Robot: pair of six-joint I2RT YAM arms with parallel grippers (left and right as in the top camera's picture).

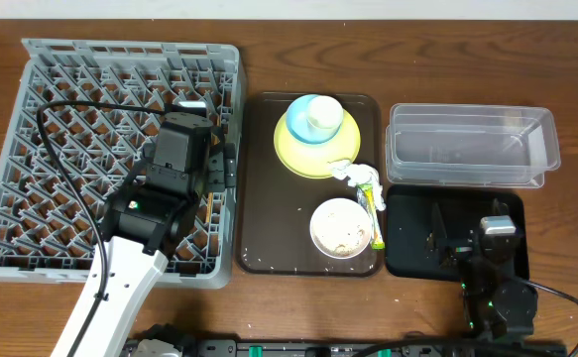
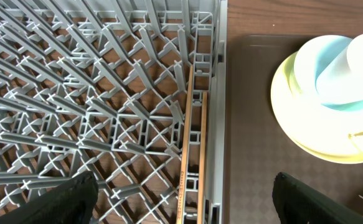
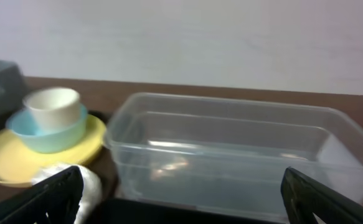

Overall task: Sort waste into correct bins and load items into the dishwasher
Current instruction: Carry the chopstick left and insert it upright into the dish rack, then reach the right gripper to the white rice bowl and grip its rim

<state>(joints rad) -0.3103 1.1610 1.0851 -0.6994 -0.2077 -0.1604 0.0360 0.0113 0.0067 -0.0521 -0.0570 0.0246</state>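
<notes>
- Two tools are in view, each with its fingers spread wide and nothing clamped between them.
- Left tool (image 2: 184, 183) hangs over the right-hand side of the grey dish rack (image 1: 60, 129). In the left wrist view its dark fingers (image 2: 69, 199) sit at the two lower corners of the frame.
- Both chopsticks (image 2: 192, 143) lie side by side inside the rack, flat along its right wall. They run lengthwise under the gap between the left tool's fingers, and neither finger touches them.
- Right tool (image 3: 181, 180) hovers low over the shallow black tray (image 1: 407, 238) at the front right of the bench (image 1: 566, 248). It points toward the clear tub (image 1: 472, 149), which stands just behind the black tray.
- One dark brown serving tray (image 1: 269, 208) lies between the rack and the two bins.
- At the back of the serving tray sits the yellow plate (image 1: 293, 157). The light blue cup (image 1: 300, 121) stands on it, with a white cup (image 1: 323, 114) nested inside.
- Crumpled white tissue (image 1: 346, 171) rests against the plate's front right rim.
- Just in front of the tissue lies the yellow-green wrapper (image 1: 372, 203), stretched along the serving tray's right side and reaching past the bowl's edge.
- Front right on the serving tray stands the small white bowl (image 1: 343, 213), with pale crumbs (image 1: 346, 236) inside it. A few more specks lie along the serving tray's front edge.
</notes>
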